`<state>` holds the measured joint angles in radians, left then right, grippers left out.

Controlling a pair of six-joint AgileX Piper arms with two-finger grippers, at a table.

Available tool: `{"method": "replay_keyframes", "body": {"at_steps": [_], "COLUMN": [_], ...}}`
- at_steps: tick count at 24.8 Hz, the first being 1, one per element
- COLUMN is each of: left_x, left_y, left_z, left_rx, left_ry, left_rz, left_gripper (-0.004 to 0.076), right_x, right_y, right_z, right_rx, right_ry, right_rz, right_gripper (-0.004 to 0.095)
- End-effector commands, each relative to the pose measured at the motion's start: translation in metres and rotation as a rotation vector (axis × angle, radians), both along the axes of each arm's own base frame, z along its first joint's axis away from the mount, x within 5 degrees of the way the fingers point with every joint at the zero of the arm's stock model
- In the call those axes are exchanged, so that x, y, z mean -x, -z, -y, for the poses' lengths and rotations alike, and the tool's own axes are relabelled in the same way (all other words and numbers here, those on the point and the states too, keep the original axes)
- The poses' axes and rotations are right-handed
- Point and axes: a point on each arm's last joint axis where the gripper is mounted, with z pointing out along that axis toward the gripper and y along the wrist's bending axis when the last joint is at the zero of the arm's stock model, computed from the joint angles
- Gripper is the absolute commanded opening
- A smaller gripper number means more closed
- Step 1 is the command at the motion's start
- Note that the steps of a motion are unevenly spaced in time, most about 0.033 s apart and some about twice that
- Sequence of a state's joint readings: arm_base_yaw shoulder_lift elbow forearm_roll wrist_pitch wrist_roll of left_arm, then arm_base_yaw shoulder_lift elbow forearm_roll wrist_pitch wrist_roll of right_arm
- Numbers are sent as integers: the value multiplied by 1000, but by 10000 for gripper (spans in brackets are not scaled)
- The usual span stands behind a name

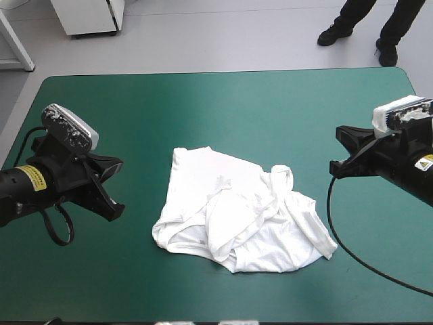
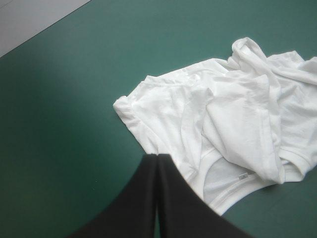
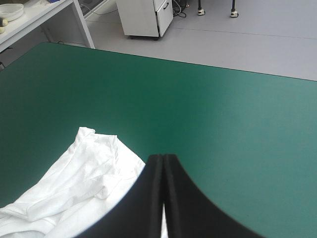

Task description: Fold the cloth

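White T-shirt (image 1: pixel 237 210) crumpled mid-desk (image 1: pixel 135 101), nearer near edge. Left jaws together, right jaws together, each well clear at its side. Cloth light, limp, likely bunches; best hold probably flat far-left corner.

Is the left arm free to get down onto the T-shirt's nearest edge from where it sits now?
Probably yes. The left end effector is shut and points at the crumpled T-shirt, with only bare teal-green cover beside it and nothing lying across the way. It would need to open first.
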<state>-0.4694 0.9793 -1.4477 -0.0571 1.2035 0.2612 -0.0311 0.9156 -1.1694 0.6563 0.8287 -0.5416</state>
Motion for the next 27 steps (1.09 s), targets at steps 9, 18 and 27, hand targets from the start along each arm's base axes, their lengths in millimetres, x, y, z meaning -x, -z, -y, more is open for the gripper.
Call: {"method": "replay_keyframes", "body": {"at_steps": [9, 18, 27], "left_x": [3, 0, -2], "left_y": [-12, -5, 5], "left_z": [0, -1, 0], "left_rx": [55, 33, 1], "left_ry": [6, -45, -59], "left_rz": [74, -4, -109], "left_gripper": [-10, -9, 195], "right_x": [2, 5, 37], "right_y": [-14, 1, 12], "right_z": [1, 4, 2], "right_rx": [-37, 107, 246], "right_ry": [22, 11, 2], "right_rz": [81, -40, -198], "right_gripper": [-13, -13, 260]}}
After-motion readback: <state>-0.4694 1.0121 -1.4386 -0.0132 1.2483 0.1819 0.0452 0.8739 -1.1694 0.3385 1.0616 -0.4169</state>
